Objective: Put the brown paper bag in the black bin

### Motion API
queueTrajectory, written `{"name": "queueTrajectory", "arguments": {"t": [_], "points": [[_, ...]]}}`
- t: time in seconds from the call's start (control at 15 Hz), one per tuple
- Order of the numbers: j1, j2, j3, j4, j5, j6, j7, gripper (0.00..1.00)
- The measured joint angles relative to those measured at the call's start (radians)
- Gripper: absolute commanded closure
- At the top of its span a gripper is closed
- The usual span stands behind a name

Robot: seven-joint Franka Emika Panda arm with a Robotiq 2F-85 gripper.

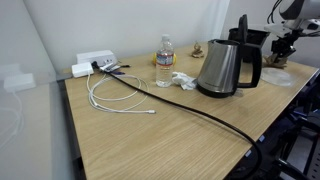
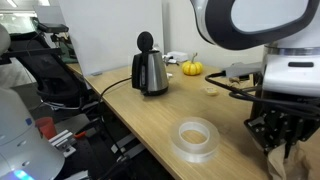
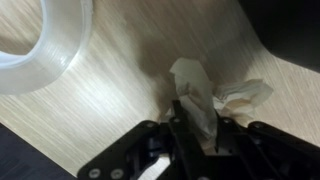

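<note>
Wrist view: the brown paper bag, a crumpled lump, lies on the wooden table near the tape roll. Your gripper pinches its near edge. It looks light, soft and crushable; hold the thick middle.

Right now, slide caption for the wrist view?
Wrist view: gripper straddling the crumpled brown paper bag on the wooden table, clear tape roll at upper left.

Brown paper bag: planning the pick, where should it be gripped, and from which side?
Pinch the brown paper bag at its bunched middle, from above, jaws across its narrow width: it lies on the table, and its thin flared corner would probably fold.
</note>
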Motion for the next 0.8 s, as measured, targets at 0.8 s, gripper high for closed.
{"name": "queueTrajectory", "arguments": {"t": [0.8], "points": [[0.075, -0.482, -0.040, -0.138, -0.403, 0.079, 0.069, 1.00]]}}
